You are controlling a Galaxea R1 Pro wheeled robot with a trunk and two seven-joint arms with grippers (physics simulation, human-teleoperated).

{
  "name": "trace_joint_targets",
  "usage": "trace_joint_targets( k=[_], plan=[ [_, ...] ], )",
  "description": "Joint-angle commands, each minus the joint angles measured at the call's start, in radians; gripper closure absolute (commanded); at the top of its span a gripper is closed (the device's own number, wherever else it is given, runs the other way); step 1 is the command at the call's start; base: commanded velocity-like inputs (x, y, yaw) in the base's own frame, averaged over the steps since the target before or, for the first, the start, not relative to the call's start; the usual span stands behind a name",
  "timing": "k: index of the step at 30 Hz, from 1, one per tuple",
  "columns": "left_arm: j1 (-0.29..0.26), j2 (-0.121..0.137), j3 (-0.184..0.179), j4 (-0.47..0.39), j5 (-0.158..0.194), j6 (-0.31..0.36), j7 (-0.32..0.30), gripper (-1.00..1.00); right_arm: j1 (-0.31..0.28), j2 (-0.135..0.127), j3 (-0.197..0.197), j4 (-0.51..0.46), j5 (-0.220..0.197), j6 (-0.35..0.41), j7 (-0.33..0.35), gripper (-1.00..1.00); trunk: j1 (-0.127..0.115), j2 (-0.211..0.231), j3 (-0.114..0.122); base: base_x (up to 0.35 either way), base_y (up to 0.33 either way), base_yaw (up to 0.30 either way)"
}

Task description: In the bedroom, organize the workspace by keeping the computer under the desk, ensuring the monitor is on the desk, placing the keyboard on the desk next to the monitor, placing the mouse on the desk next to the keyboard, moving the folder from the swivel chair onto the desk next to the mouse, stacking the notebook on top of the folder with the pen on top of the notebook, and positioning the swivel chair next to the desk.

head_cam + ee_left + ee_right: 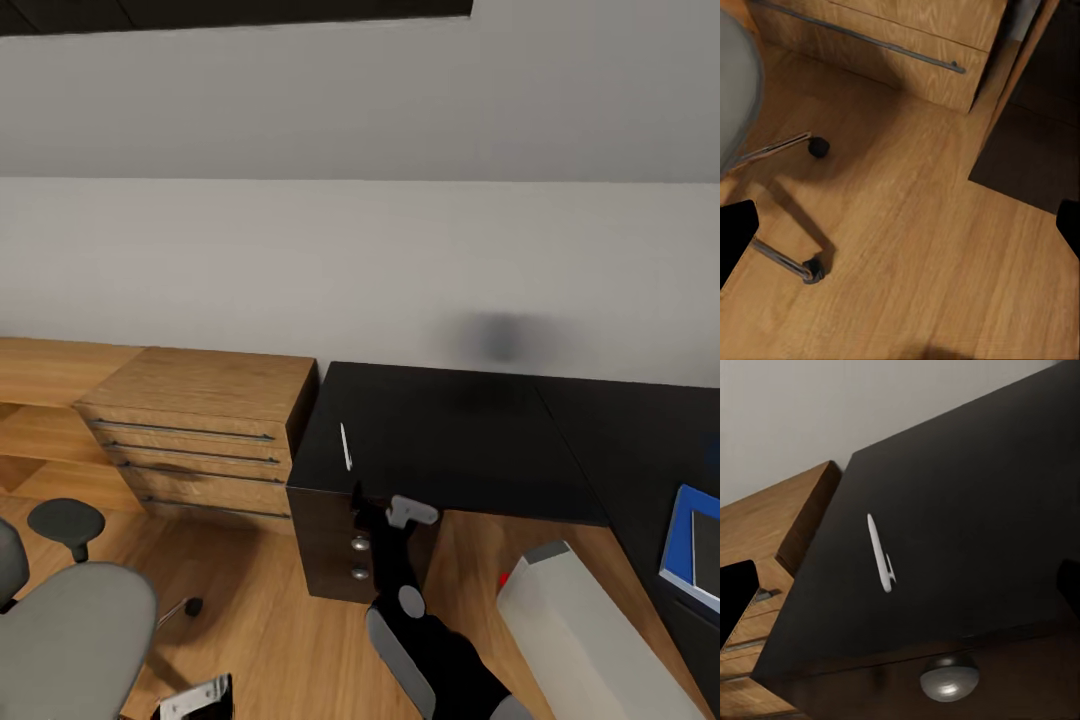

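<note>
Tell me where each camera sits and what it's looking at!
Head view: up on the robot's head, looking forward and down at the black desk, the pen and the right arm.
Left wrist view: near the left gripper, facing the wood floor and swivel chair.
Right wrist view: near the right gripper, facing the pen on the desk.
Shared: head and right wrist views both show pen and desk.
</note>
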Motion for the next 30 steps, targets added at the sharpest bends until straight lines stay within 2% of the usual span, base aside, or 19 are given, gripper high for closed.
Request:
trace_joint_targets(
  k=[1,5,6,8,13,16,17,20,21,22,23,24,25,28,30],
  plan=[
    [0.013,0.004,-0.002,-0.031,0.009,-0.004,0.005,-1.00,-0.001,0.000,0.001,-0.002,-0.008,-0.005,-0.003,-1.00,0.000,-0.001,-0.001,0.000,0.000,0.003],
    [0.089,0.029,0.000,-0.175,0.013,0.006,0.005,-1.00,-0.001,0.000,-0.015,-0.008,-0.005,-0.001,-0.007,-1.00,0.000,-0.001,-0.001,0.000,0.000,0.001],
    [0.119,0.039,0.000,-0.229,0.020,0.011,0.005,-1.00,-0.001,0.000,-0.027,-0.007,-0.004,0.002,-0.010,-1.00,0.000,-0.001,-0.001,0.000,0.000,0.000],
    [0.148,0.046,0.000,-0.277,0.034,0.014,0.006,-1.00,-0.001,0.000,-0.043,-0.007,-0.003,0.004,-0.012,-1.00,0.000,-0.001,-0.001,0.000,0.000,0.000],
    [0.210,0.055,0.001,-0.368,0.081,0.018,0.006,-1.00,-0.001,0.000,-0.085,-0.006,-0.004,0.005,-0.012,-1.00,0.000,-0.001,-0.001,0.000,0.000,0.000],
    [0.225,0.058,0.001,-0.388,0.094,0.020,0.006,-1.00,-0.002,0.000,-0.098,-0.007,-0.003,0.010,-0.016,-1.00,0.000,-0.001,-0.001,0.000,0.000,0.000],
    [0.230,0.058,0.005,-0.393,0.099,0.022,0.006,-1.00,-0.003,0.000,-0.103,-0.008,0.001,0.032,-0.022,-1.00,0.000,-0.001,-0.001,0.000,0.000,0.000],
    [0.233,0.059,0.013,-0.395,0.101,0.022,0.006,-1.00,-0.007,0.000,-0.105,-0.008,0.006,0.139,-0.043,-1.00,0.000,-0.001,-0.001,0.038,0.000,0.000],
    [0.234,0.059,0.015,-0.396,0.102,0.023,0.006,-1.00,-0.014,0.000,-0.106,-0.007,0.010,0.229,-0.063,-1.00,0.000,-0.001,-0.001,0.114,0.000,0.000],
    [0.234,0.059,0.017,-0.394,0.103,0.023,0.006,-1.00,-0.052,0.000,-0.107,-0.006,0.027,0.439,-0.111,-1.00,0.000,-0.001,-0.001,0.228,0.000,0.000],
    [0.235,0.059,0.018,-0.390,0.103,0.023,0.006,-1.00,-0.075,0.000,-0.107,-0.006,0.040,0.524,-0.129,-1.00,0.000,-0.001,-0.001,0.262,0.000,0.000],
    [0.235,0.059,0.019,-0.388,0.103,0.023,0.006,-1.00,-0.085,0.000,-0.107,-0.005,0.048,0.556,-0.135,-1.00,0.000,-0.001,-0.001,0.274,0.000,0.000],
    [0.235,0.059,0.019,-0.382,0.103,0.023,0.006,-1.00,-0.103,0.000,-0.107,-0.005,0.068,0.620,-0.151,-1.00,0.000,-0.001,-0.001,0.297,0.000,0.000],
    [0.235,0.058,0.019,-0.376,0.103,0.023,0.006,-1.00,-0.114,0.000,-0.110,-0.005,0.081,0.659,-0.163,-1.00,0.000,-0.001,-0.001,0.307,0.000,0.000],
    [0.235,0.058,0.019,-0.370,0.103,0.022,0.006,-1.00,-0.118,0.000,-0.130,-0.004,0.081,0.668,-0.168,-1.00,0.000,-0.001,-0.001,0.315,0.000,0.000]
  ],
)
